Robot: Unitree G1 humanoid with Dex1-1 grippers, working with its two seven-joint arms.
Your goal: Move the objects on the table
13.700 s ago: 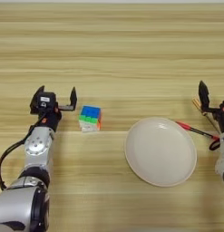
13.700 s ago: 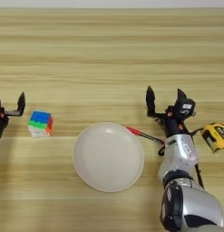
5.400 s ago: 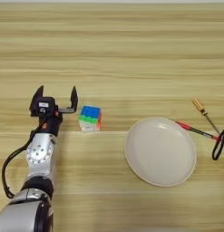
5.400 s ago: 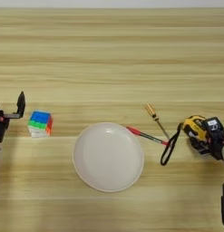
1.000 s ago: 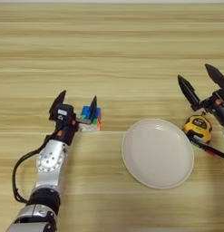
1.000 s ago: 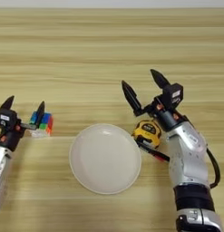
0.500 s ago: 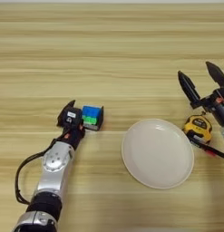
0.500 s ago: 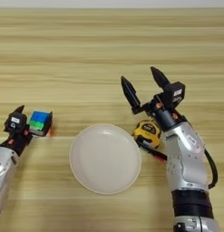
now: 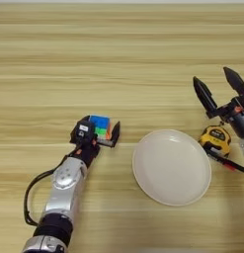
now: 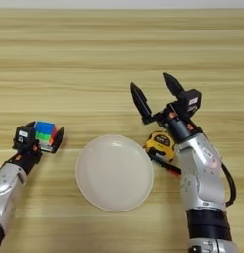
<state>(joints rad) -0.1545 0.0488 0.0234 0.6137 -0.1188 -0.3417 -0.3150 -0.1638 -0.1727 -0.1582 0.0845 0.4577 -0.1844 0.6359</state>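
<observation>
Left eye view: left hand (image 9: 100, 134) open around the puzzle cube (image 9: 100, 125), fingers on both sides, on the surface (image 9: 118, 54) left of the white plate (image 9: 171, 167), not gripped. Right hand (image 10: 158, 96), fingers spread wide and holding nothing, hovers above the tape measure (image 10: 160, 144), likely having just set it down. Red-and-black pen (image 9: 227, 163) lies under the tape measure. Right eye view alone shows the whole right forearm; screwdriver not discernible.

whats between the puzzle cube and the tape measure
The white plate lies between the puzzle cube and the tape measure, clear in both eye views.
</observation>
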